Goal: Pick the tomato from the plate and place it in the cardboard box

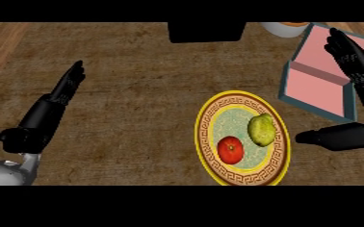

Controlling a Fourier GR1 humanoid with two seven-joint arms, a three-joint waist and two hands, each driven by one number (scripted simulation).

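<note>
A red tomato [230, 150] lies on the lower left part of a yellow-rimmed patterned plate [208, 125], beside a green-yellow fruit [262, 129]. To the plate's upper right stands an open box [318, 84] with a pink inside and grey-blue walls. My right hand [350, 57] is open at the right edge, its fingers spread over the box's right side and its thumb [328, 137] sticking out just right of the plate. It holds nothing and does not touch the tomato. My left hand [65, 87] rests open at the left, far from the plate.
A black block [207, 31] sits at the top middle of the wooden counter. A white bowl with orange contents [286, 28] shows at the top right, just behind the box.
</note>
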